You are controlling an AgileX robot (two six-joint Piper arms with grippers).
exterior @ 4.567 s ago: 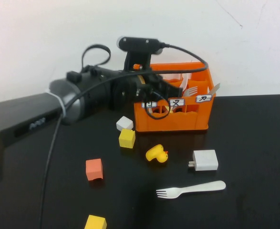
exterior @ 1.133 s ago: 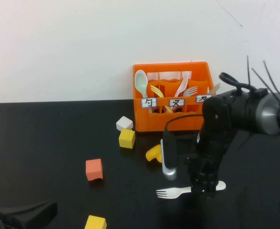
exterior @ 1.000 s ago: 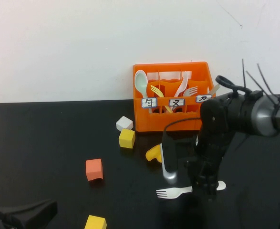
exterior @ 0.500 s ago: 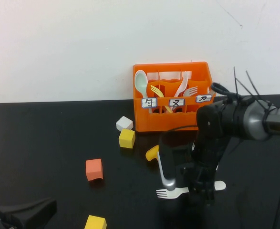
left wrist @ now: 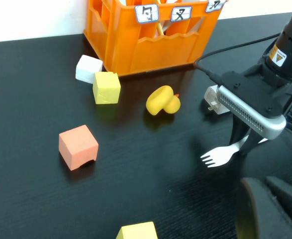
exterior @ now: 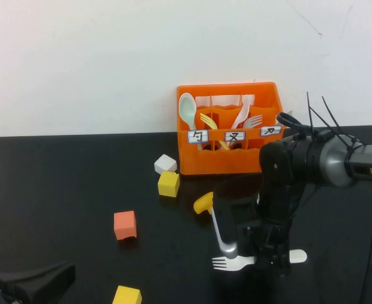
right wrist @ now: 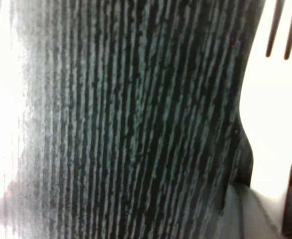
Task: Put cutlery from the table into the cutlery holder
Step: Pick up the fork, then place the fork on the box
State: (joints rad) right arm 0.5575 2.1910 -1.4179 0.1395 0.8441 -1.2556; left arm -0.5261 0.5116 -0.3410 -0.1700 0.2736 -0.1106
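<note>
Here, my right gripper (exterior: 266,258) was down at the table (exterior: 78,183), set over the middle of the creamy white fork (exterior: 231,263). The fork lay flat beneath it: tines projecting to one side of my fingers, handle end (exterior: 297,256) to the other. The left wrist view showed the fork (left wrist: 220,154) emerging from under the right arm's camera bar. Whether my right fingers were closed on the handle or merely straddling it, I could not tell; the right wrist view was filled by the tabletop surface at very close range, with fork tines (right wrist: 280,30) at its edge.

The cutlery holder (exterior: 230,155) stood beyond my right gripper, toward the wall, well apart from it. It already held a pale green spoon (exterior: 187,109), a small yellow fork (exterior: 207,121) and further pale cutlery. A yellow duck (exterior: 203,202) lay between my right gripper and the holder, offset to the side.

My left gripper (left wrist: 270,209) was parked high above the near edge of the table, far to the side of the right gripper; it was shut and empty.

Probable faults from this position:
- A thin flat handle on a hard surface could slip or pivot if clamped off-centre.
- Fingers pressed too hard into the tabletop could flick the fork away.
- A tilted fork could catch the holder's front wall or divider on insertion
</note>
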